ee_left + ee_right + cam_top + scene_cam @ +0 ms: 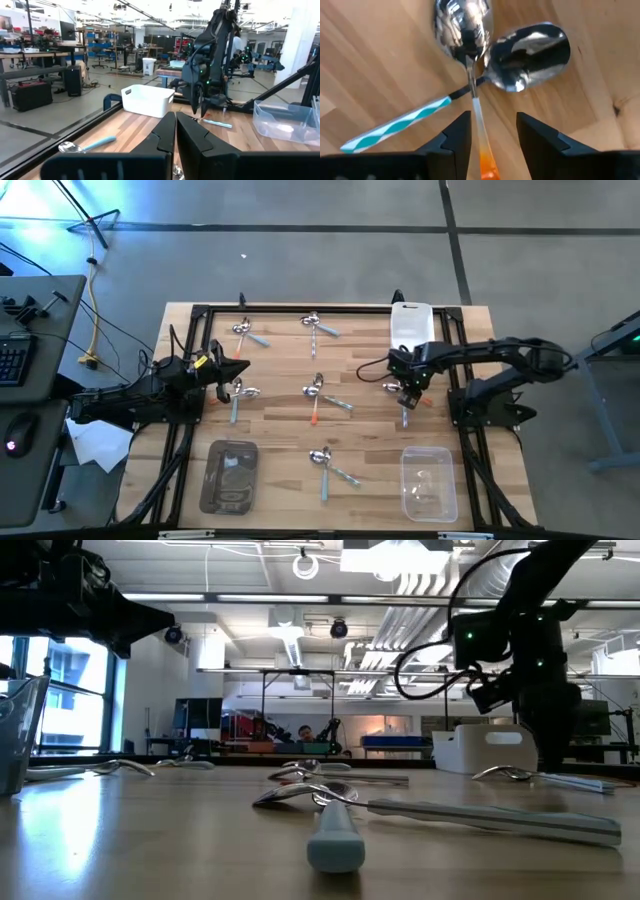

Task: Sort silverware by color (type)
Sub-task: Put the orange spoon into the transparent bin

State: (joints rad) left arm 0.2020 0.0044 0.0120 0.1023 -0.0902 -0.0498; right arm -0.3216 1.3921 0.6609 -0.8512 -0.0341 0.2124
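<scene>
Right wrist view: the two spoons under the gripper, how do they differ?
The orange-handled spoon runs between the right gripper's open fingers; the blue-striped spoon angles off to one side. The orange one's neck lies over the blue-striped one's where they cross. Both have shiny metal bowls, side by side on the wooden table.

I work in a robotics lab: open hall with ceiling ducts (420,615), workbenches (35,55), other rigs beyond my counter (280,350).
</scene>
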